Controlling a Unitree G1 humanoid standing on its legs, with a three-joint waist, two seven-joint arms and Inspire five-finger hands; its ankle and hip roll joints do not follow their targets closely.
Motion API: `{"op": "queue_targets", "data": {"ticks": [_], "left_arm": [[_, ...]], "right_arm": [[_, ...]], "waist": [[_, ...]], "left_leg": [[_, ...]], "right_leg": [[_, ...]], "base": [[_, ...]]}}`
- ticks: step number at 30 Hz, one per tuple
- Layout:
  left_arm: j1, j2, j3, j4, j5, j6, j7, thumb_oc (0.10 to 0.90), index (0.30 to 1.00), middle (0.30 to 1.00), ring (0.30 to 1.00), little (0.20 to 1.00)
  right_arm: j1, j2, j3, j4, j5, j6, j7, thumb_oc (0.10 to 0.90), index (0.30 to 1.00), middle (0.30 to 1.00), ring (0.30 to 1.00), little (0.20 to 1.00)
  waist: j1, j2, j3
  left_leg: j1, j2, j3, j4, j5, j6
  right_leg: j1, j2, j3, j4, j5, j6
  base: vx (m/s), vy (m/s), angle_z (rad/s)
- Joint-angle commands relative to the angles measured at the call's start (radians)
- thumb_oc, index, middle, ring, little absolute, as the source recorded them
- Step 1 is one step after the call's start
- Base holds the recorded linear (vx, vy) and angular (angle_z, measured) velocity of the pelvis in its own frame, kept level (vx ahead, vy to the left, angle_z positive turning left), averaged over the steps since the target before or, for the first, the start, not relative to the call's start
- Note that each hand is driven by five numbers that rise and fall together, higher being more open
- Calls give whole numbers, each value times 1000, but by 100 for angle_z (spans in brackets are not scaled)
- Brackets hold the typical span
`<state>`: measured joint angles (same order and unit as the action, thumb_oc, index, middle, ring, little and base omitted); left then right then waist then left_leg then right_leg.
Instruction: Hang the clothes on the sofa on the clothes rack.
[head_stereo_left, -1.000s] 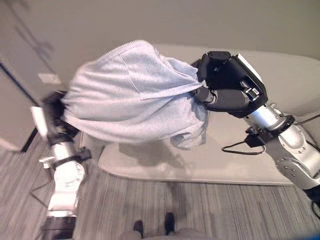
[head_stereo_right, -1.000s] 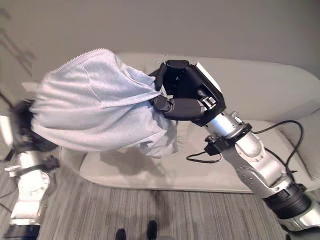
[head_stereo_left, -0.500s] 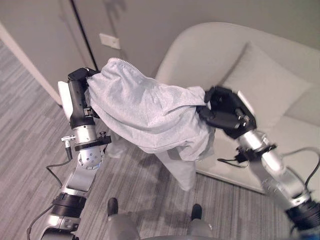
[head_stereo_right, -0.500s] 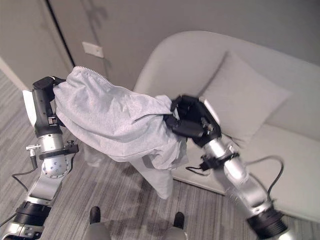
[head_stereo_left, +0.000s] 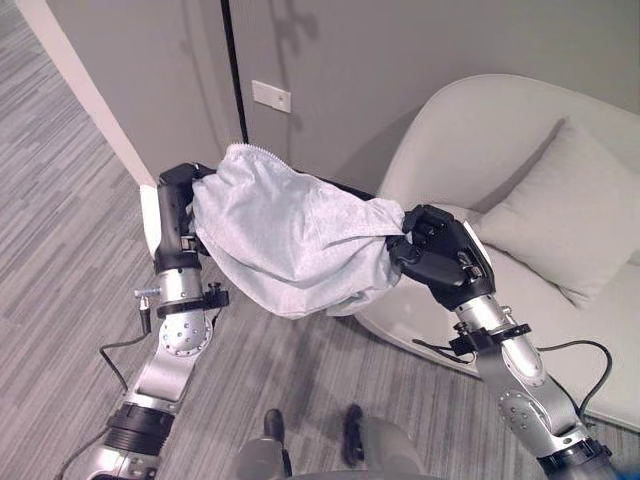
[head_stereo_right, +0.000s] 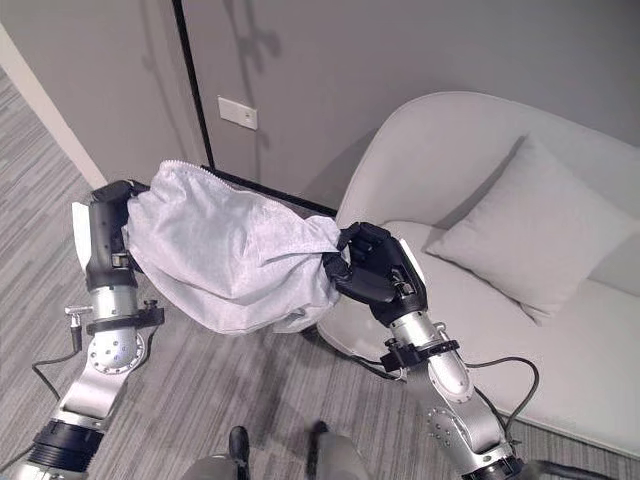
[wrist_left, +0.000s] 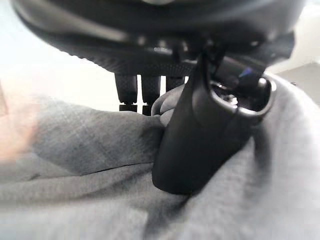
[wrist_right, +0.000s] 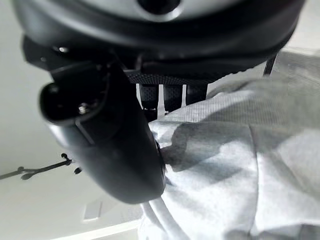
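Note:
A light grey zip-up garment (head_stereo_left: 290, 240) hangs stretched in the air between my two hands, in front of the sofa. My left hand (head_stereo_left: 178, 215) grips its left edge, thumb (wrist_left: 200, 145) pressed down on the cloth (wrist_left: 75, 195). My right hand (head_stereo_left: 437, 257) holds the right edge, fingers curled round a bunched fold, thumb (wrist_right: 110, 145) clamped on the fabric (wrist_right: 225, 165). A thin dark bar (head_stereo_right: 270, 192) runs just behind the garment's top edge; I cannot tell whether the cloth touches it.
A pale rounded sofa (head_stereo_left: 470, 140) with a grey cushion (head_stereo_left: 570, 210) stands at the right. Behind is a grey wall with a white socket plate (head_stereo_left: 272, 96) and a black vertical pole (head_stereo_left: 233, 70). Striped grey carpet (head_stereo_left: 60, 230) spreads to the left.
The camera has swung left, away from the sofa, towards the wall. The garment stays held in both hands and is now bunched more tightly, with no cloth trailing below.

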<state>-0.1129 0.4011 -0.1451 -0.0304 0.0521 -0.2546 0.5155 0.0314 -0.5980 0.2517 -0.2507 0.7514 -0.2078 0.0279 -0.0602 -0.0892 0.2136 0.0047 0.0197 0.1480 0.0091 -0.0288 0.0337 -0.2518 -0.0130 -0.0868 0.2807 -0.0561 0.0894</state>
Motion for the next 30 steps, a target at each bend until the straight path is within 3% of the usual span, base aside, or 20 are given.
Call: {"op": "queue_targets", "data": {"ticks": [1, 2, 4, 5, 6, 7, 11, 13, 14, 16, 17, 18, 19, 20, 22, 23, 24, 26, 27, 30], "left_arm": [[-54, 26, -13, -127, -11, -118, -36, 400, 300, 300, 300, 300], [-59, 10, -19, -126, -26, -124, -48, 400, 300, 300, 300, 300], [-48, 12, -12, -137, -37, -132, -60, 400, 300, 300, 300, 300], [-42, 8, -25, -146, -49, -137, -81, 400, 300, 300, 300, 300], [-42, 8, -25, -146, -50, -137, -81, 400, 300, 300, 300, 300], [-28, 9, -29, -133, -40, -129, -73, 400, 300, 300, 300, 300], [-15, -8, -16, -127, -77, -124, -59, 400, 300, 300, 300, 300], [-14, -11, -4, -119, -70, -127, -39, 400, 300, 300, 300, 300], [-13, -12, -4, -119, -69, -127, -38, 400, 300, 300, 300, 300], [-6, -12, -5, -124, -63, -127, -31, 400, 300, 300, 300, 300], [-28, -6, -17, -120, -52, -134, -5, 400, 300, 300, 300, 300], [-42, -10, -29, -116, -56, -137, 6, 400, 300, 300, 300, 300], [-45, -11, -30, -113, -55, -138, 7, 400, 300, 300, 300, 300], [-72, -18, -51, -105, -53, -140, 25, 400, 300, 300, 300, 300], [-76, -15, -59, -108, -41, -148, 27, 400, 300, 300, 300, 300], [-75, -15, -59, -107, -41, -149, 28, 400, 300, 300, 300, 300], [-92, -11, -94, -105, -15, -143, 3, 400, 300, 300, 300, 300], [-97, -16, -119, -100, -15, -145, 0, 400, 300, 300, 300, 300], [-118, -8, -140, -88, -11, -138, 3, 400, 300, 300, 300, 300], [-129, 47, -123, -120, 12, -137, 23, 400, 300, 300, 300, 300]], "right_arm": [[-36, -11, -85, -84, -1, -138, 14, 400, 300, 300, 300, 300], [-49, -1, -76, -75, -9, -136, 6, 400, 300, 300, 300, 300], [-47, -2, -73, -69, -10, -138, 0, 400, 300, 300, 300, 300], [-56, -13, -76, -65, -32, -134, -9, 400, 300, 300, 300, 300], [-56, -12, -76, -65, -33, -134, -10, 400, 300, 300, 300, 300], [-63, -20, -72, -58, -62, -135, -37, 400, 300, 300, 300, 300], [-51, -15, -81, -70, -92, -120, -58, 400, 300, 300, 300, 300], [-53, -23, -84, -74, -102, -127, -63, 400, 300, 300, 300, 300], [-53, -23, -83, -74, -102, -127, -63, 400, 300, 300, 300, 300], [-60, -34, -81, -80, -113, -131, -64, 400, 300, 300, 300, 300], [-75, -55, -88, -68, -126, -130, -78, 400, 300, 300, 300, 300], [-82, -61, -87, -61, -129, -131, -89, 400, 300, 300, 300, 300], [-83, -62, -87, -60, -130, -132, -90, 400, 300, 300, 300, 300], [-110, -65, -75, -42, -128, -131, -107, 400, 300, 300, 300, 300], [-117, -69, -64, -37, -122, -129, -98, 400, 300, 300, 300, 300], [-117, -69, -64, -36, -122, -129, -97, 400, 300, 300, 300, 300], [-88, -69, -87, -39, -135, -119, -87, 400, 300, 300, 300, 300], [-76, -57, -92, -44, -129, -118, -87, 400, 300, 300, 300, 300], [-64, -32, -93, -23, -139, -115, -98, 400, 300, 300, 300, 300], [-85, 19, -75, -4, -177, -105, -115, 400, 300, 300, 300, 300]], "waist": [[-18, -35, -110], [-13, -46, -104], [-12, -44, -101], [-4, -39, -88], [-5, -36, -88], [4, -41, -87], [21, -60, -95], [31, -52, -104], [32, -55, -103], [45, -44, -111], [62, -18, -121], [64, -17, -119], [64, -17, -118], [71, -13, -117], [70, -7, -124], [72, -6, -124], [52, 10, -135], [54, 7, -142], [49, -5, -150], [54, -10, -150]], "left_leg": [[2, -51, -69, -22, -37, -38], [-8, -58, -72, 67, -81, -46], [-28, -49, -62, 164, -108, -55], [-110, -6, -19, 414, -35, -102], [-120, -1, -21, 430, -39, -105], [-212, 37, 6, 635, 39, -123], [-314, 73, 28, 743, 17, -105], [-332, 123, 13, 581, 9, -104], [-324, 119, 16, 572, 11, -104], [-286, 116, -33, 324, 21, -107], [-278, 153, -132, 70, 130, -162], [-287, 169, -154, 28, 147, -175], [-283, 169, -154, 22, 150, -176], [-309, 204, -229, 1, 167, -199], [-303, 225, -281, 12, 164, -214], [-302, 228, -279, 13, 161, -215], [-322, 234, -234, 78, 161, -221], [-319, 215, -217, 111, 139, -213], [-316, 160, -193, 147, 100, -189], [-269, 102, -145, 137, 57, -120]], "right_leg": [[103, 33, 29, -145, 39, -22], [117, 19, 31, -144, 46, -35], [143, 10, 28, -162, 44, -38], [200, -8, 15, -189, 34, -58], [198, -4, 13, -191, 36, -59], [247, -9, 3, -226, 25, -79], [299, -42, 13, -254, 16, -78], [331, -63, 22, -275, 2, -56], [334, -66, 23, -278, 3, -55], [359, -85, 34, -293, -5, -32], [395, -107, 49, -291, -40, -3], [409, -118, 58, -291, -50, 4], [410, -118, 57, -290, -52, 3], [432, -145, 96, -289, -70, 22], [442, -174, 125, -285, -74, 39], [441, -173, 128, -284, -74, 39], [468, -226, 118, -291, -58, 72], [468, -260, 114, -294, -33, 81], [436, -319, 100, -252, 93, 95], [339, -368, 80, -100, 274, 61]], "base": [[247, -35, 50], [121, -46, 36], [196, -60, 15], [194, -55, 6], [269, -61, 18], [203, -55, 20], [196, 17, 8], [261, 177, -2], [197, 164, -8], [369, 345, -27], [518, 507, -46], [426, 416, -49], [322, 360, -44], [315, 377, -55], [321, 420, -74], [372, 591, -90], [366, 578, -79], [336, 524, -22], [283, 433, 8], [257, 420, 35]]}}
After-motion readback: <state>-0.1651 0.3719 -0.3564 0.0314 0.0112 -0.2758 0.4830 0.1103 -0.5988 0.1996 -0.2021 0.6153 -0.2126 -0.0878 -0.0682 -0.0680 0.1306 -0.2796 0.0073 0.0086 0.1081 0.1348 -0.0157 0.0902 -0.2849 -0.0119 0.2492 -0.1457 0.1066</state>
